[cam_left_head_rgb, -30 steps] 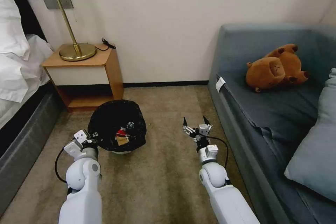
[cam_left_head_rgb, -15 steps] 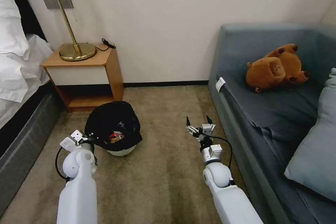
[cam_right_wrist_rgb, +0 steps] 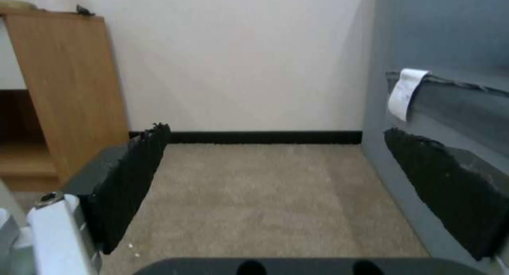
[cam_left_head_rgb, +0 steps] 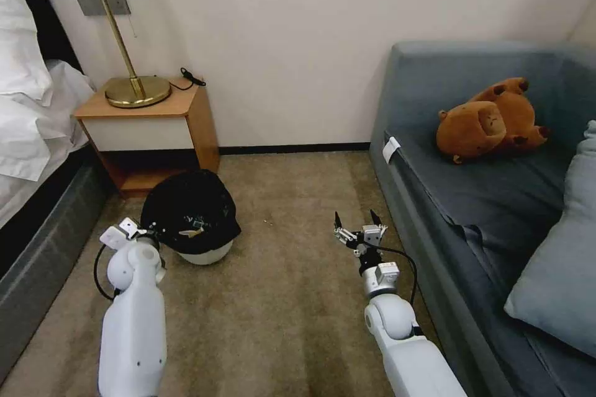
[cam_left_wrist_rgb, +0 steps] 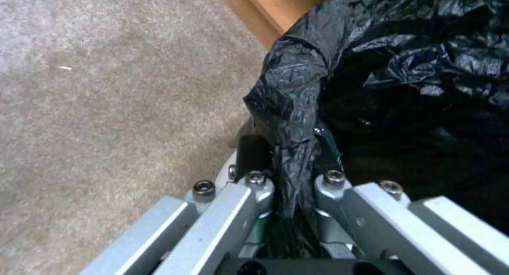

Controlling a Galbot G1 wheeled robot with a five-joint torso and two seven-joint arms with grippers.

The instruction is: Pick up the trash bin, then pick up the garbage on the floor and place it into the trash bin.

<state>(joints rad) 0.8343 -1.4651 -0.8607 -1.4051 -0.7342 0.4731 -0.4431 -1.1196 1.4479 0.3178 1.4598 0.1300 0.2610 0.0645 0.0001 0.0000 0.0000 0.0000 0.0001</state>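
While the left gripper (cam_left_wrist_rgb: 289, 175) is clamping the rim of the small round white plastic trash bin (cam_left_head_rgb: 205, 254) through its crinkled black plastic bag (cam_left_head_rgb: 186, 211), the bin is hanging tilted above the beige-brown carpet floor (cam_left_head_rgb: 285, 316) before the wooden nightstand (cam_left_head_rgb: 149, 130). Farther right, the right gripper (cam_left_head_rgb: 359, 223) is hovering, fingers (cam_right_wrist_rgb: 127, 179) spread apart, beside the grey-blue sofa (cam_left_head_rgb: 472, 211).

White wall (cam_left_head_rgb: 298, 43), wooden nightstand (cam_left_head_rgb: 155, 127), brass lamp (cam_left_head_rgb: 121, 43), blue-grey sofa (cam_left_head_rgb: 484, 198)
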